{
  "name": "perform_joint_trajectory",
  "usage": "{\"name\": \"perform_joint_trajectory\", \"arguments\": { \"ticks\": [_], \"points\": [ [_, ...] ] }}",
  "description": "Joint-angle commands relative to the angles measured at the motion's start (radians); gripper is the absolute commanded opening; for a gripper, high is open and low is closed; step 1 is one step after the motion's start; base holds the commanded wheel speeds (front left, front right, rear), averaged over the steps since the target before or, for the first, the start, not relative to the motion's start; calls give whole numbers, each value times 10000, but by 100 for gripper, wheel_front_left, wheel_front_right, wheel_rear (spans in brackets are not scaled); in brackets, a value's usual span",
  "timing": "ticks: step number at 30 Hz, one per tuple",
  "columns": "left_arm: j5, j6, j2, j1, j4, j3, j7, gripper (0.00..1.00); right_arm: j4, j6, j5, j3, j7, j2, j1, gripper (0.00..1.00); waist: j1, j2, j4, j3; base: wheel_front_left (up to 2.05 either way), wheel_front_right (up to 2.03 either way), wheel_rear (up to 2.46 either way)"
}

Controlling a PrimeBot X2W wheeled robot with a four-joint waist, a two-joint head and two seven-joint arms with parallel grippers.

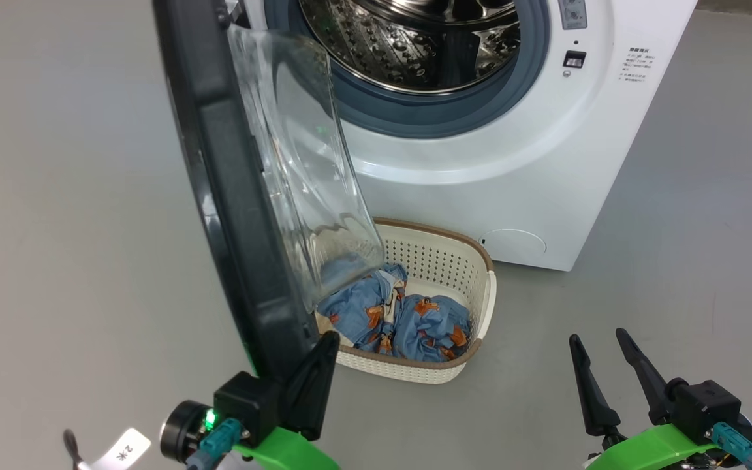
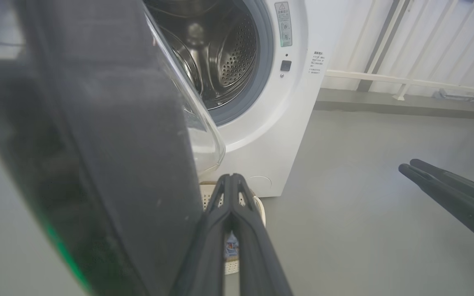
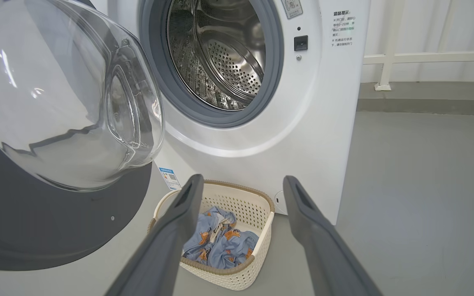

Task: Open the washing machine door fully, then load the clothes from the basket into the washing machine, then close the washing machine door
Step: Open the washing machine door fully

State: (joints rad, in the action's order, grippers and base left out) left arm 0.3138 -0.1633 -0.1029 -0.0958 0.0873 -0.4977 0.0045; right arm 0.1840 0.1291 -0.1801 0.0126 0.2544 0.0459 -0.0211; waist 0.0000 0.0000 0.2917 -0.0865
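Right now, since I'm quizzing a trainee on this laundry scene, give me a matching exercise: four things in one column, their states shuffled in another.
1 round black-ringed glass washing machine door
2 cream perforated plastic basket
3 left pincer
4 right pincer

A spread apart, empty
B pressed shut
C holds light blue printed clothes
D swung open

Pairs: 1-D, 2-C, 3-B, 4-A
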Motion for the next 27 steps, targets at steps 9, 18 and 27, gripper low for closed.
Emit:
{"name": "perform_joint_trajectory", "arguments": {
  "ticks": [9, 18, 27],
  "points": [
    [92, -459, -398, -117, 294, 987, -73, 0, -291, 16, -73, -209, 74, 43, -66, 100, 0, 0, 424, -73, 0, 0, 0],
    [225, -608, -498, 8, 154, 1236, -247, 0, -297, 16, -44, -293, 74, 43, -87, 100, 0, 0, 1017, -96, 0, 0, 0],
    [480, -717, -694, -69, -333, 1822, -681, 0, -290, 16, -7, -389, 74, 60, -122, 100, 0, 0, 1414, -127, 0, 0, 0]
  ]
}}
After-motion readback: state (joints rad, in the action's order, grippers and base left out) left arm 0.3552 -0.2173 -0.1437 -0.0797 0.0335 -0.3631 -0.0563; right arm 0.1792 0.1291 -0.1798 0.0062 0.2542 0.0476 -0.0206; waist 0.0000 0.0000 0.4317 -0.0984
